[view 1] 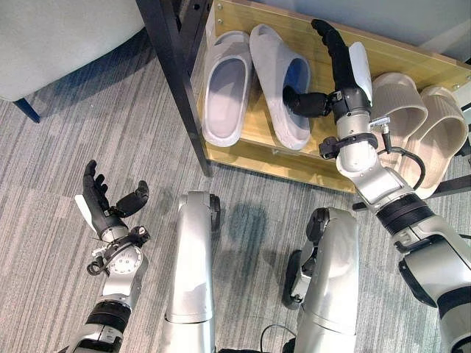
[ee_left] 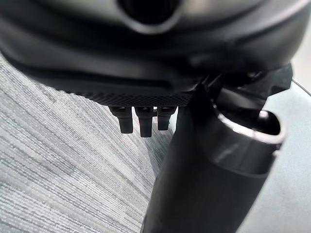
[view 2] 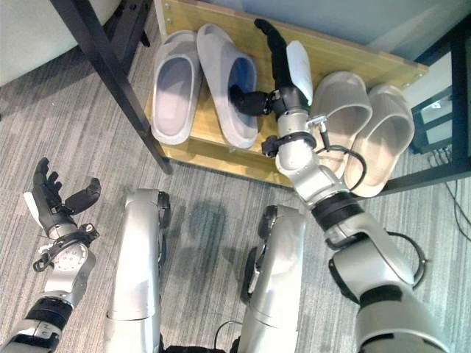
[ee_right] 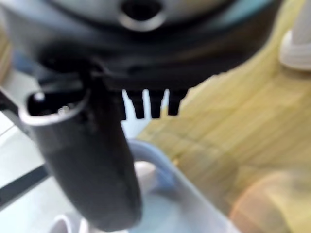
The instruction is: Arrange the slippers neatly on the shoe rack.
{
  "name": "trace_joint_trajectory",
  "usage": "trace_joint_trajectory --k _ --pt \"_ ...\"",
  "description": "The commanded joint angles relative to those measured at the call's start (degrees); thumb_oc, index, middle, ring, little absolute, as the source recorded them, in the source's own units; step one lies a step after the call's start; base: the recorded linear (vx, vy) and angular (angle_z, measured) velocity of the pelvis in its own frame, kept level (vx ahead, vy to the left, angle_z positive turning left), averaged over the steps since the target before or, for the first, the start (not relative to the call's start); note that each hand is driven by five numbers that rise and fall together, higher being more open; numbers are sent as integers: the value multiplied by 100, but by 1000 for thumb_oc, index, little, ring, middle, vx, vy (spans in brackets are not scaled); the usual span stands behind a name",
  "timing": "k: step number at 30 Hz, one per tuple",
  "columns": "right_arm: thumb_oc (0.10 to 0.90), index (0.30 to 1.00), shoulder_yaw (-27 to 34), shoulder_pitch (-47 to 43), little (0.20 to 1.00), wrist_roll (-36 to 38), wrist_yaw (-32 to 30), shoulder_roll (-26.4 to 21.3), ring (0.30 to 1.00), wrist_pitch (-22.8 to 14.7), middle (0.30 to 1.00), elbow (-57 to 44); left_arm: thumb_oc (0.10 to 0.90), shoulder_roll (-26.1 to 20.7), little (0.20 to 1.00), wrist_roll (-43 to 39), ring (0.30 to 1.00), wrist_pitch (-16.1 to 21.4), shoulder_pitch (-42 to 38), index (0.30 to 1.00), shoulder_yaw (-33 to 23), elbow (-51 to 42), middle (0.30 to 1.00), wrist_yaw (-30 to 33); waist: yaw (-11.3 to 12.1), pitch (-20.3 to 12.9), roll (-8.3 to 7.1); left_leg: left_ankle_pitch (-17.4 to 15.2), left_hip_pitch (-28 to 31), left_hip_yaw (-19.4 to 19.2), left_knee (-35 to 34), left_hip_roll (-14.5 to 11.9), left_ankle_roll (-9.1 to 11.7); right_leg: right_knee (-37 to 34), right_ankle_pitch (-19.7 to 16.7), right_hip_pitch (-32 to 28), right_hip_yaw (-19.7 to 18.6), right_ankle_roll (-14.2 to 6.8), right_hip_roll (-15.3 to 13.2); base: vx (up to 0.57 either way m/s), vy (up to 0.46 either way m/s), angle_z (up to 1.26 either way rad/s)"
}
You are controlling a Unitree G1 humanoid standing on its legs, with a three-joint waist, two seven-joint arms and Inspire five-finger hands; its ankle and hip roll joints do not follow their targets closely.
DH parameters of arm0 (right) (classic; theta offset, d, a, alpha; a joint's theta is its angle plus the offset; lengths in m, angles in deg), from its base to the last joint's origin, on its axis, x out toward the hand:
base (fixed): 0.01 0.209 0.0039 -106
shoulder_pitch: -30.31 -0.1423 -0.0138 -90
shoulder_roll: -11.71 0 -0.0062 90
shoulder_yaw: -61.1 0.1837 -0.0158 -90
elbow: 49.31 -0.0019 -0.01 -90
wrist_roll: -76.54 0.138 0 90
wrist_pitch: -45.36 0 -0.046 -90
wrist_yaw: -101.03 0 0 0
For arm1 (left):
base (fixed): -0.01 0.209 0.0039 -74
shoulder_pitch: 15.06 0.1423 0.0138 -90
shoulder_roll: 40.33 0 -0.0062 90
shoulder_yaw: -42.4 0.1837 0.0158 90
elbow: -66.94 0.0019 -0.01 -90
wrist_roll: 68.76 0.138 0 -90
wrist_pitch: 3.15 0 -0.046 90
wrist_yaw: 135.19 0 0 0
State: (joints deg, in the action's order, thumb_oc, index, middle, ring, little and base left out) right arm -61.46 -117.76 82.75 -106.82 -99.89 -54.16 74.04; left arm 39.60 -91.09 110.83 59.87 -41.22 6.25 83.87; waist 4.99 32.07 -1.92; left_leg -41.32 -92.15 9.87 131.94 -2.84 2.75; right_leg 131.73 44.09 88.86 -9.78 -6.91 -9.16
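Two pale grey slippers lie side by side on the wooden shelf of the shoe rack, one at the left and one to its right. Two beige slippers lie at the shelf's right end, their heels hanging over the front edge. My right hand reaches over the shelf between the two pairs, open with straight fingers. Its thumb rests against the right grey slipper's rim. My left hand hovers open, holding nothing, above the carpet at the lower left.
A black rack leg slants down just left of the grey slippers. A grey upholstered seat stands at the upper left. Striped grey carpet covers the floor in front of the rack.
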Motion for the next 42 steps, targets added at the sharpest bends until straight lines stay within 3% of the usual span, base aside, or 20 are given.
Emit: trace_joint_trajectory --k 1,14,33,42 --pt "800 900 581 -92 900 -312 -173 -520 900 -372 900 -480 800 -87 900 289 900 426 11 900 -198 -221 900 -15 153 -228 -58 -643 219 -84 291 107 -413 267 -50 78 -39 781 -75 0 0 0" --pt "800 900 959 554 900 -625 -197 -569 900 -349 900 -712 800 -93 900 398 900 395 53 900 -286 -268 900 -40 85 -228 -67 -633 219 -123 272 102 -411 258 -39 104 -46 790 -66 0 0 0" --pt "800 900 1714 792 900 -526 -718 0 900 -751 900 -2055 800 -7 900 542 900 313 214 900 -181 -301 900 112 41 -228 -14 -595 219 -169 328 154 -427 317 -26 106 -41 799 -15 0 0 0" --pt "800 900 2070 2002 900 -1048 -504 293 900 -833 900 -3813 800 107 900 707 900 185 370 900 -131 -425 900 147 -96 -228 -41 -595 219 -201 332 153 -439 318 -8 108 -43 807 11 0 0 0"
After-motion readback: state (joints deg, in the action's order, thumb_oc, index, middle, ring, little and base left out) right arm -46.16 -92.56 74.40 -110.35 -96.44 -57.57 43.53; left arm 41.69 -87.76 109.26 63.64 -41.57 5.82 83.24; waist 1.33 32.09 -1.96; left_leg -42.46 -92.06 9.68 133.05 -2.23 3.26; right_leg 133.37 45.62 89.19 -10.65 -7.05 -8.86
